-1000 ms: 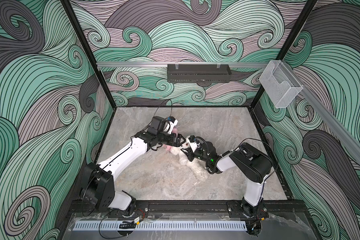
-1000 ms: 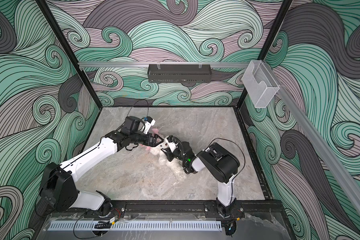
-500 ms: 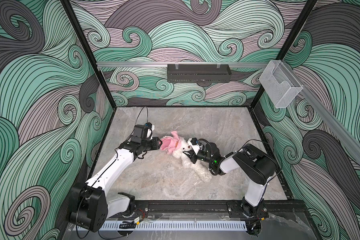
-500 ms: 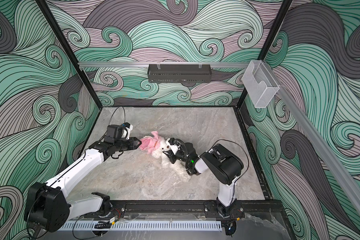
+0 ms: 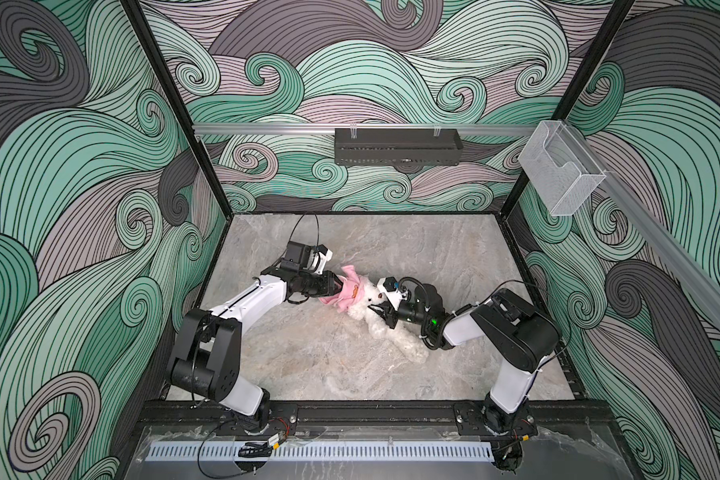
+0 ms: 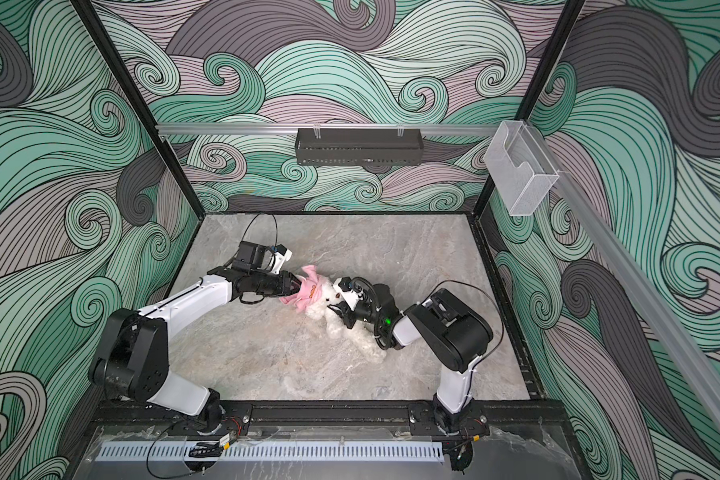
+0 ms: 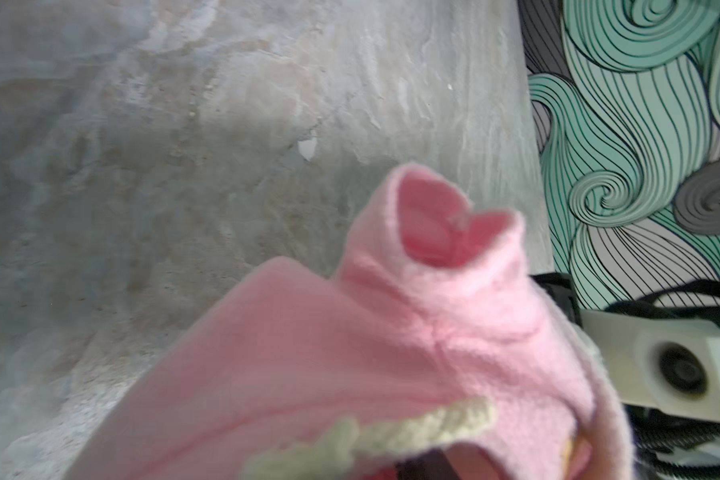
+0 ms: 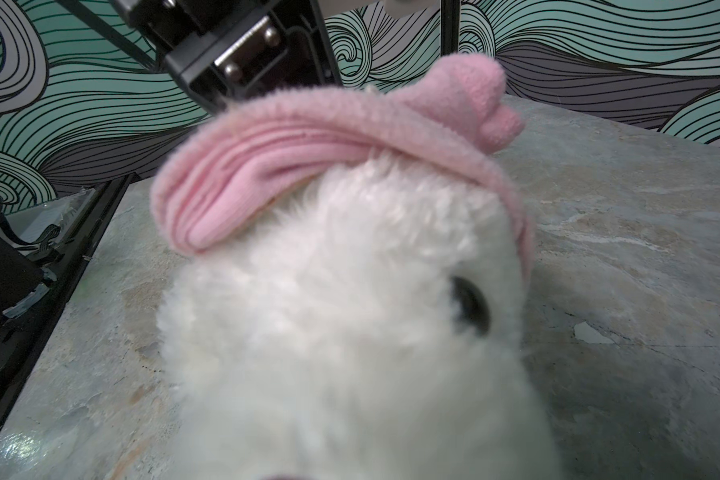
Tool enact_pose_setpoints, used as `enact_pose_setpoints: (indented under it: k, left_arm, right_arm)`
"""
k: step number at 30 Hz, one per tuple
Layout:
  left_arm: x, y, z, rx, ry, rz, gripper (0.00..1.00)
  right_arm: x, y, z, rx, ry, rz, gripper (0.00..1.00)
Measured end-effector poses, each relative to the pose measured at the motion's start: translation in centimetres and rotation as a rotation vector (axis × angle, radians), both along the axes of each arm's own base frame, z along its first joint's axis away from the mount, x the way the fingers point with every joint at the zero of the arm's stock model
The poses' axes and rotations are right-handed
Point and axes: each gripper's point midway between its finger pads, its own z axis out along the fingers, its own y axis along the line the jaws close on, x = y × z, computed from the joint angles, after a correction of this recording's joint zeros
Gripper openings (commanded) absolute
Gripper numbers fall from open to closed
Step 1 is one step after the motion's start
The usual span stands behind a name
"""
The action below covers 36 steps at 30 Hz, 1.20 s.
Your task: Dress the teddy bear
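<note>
The white fluffy teddy bear [image 5: 368, 299] [image 6: 327, 293] lies on its side mid-table, head toward the left. A small pink shirt [image 5: 348, 291] [image 6: 306, 289] sits bunched over the top of its head like a cap; its eye stays uncovered. My left gripper [image 5: 336, 286] [image 6: 294, 286] is opening at the shirt's left edge. In the left wrist view the pink shirt [image 7: 350, 353] drapes over the jaws and hides them. My right gripper [image 5: 381, 318] [image 6: 341, 316] is shut on the bear's head. In the right wrist view the bear [image 8: 341, 311] fills the frame under the shirt [image 8: 308, 137].
The grey stone tabletop [image 5: 308, 357] is walled on three sides. A black tray [image 5: 398, 146] hangs on the back rail and a silver wire-mesh bin [image 5: 560, 170] on the right rail. A black frame rail [image 5: 362, 411] runs along the front edge.
The left gripper came off the bear's head, drew back to the left, closed on the shirt's edge and now sits nearer the bear. The right arm and bear barely moved.
</note>
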Motion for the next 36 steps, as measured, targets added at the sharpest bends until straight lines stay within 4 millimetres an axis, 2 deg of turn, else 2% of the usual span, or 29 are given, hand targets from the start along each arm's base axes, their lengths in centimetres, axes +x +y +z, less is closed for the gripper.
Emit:
enact_pose_setpoints:
  k: [6,12,17,23,26,33,36]
  left_arm:
    - [-0.7,-2.1,0.9,-0.1,0.002,-0.086,0.57]
    - [-1.3,-3.2,0.3,-0.122,0.035,-0.135,0.7]
    - [-1.8,-4.2,-0.2,-0.137,0.06,-0.166,0.75]
    - [-1.9,-5.4,0.2,-0.154,0.056,-0.17,0.76]
    - [-1.6,-5.8,0.0,-0.138,0.058,-0.169,0.7]
    - [-0.9,-6.3,-0.1,-0.109,0.051,-0.155,0.3]
    - [-0.7,-6.1,0.0,-0.091,0.036,-0.134,0.23]
  right_arm:
    - [-0.1,0.1,0.1,-0.016,-0.013,0.018,0.0]
    - [-0.3,-0.1,0.4,-0.056,-0.031,0.039,0.0]
    - [-0.1,-0.1,0.3,-0.092,-0.028,0.054,0.0]
    - [0.4,0.1,0.2,-0.125,-0.027,0.065,0.0]
    - [0.6,0.1,0.1,-0.138,-0.016,0.062,0.0]
    - [1.5,0.0,-0.2,-0.151,0.008,0.014,0.0]
    - [2.1,-0.2,-0.3,-0.163,0.011,-0.03,0.02]
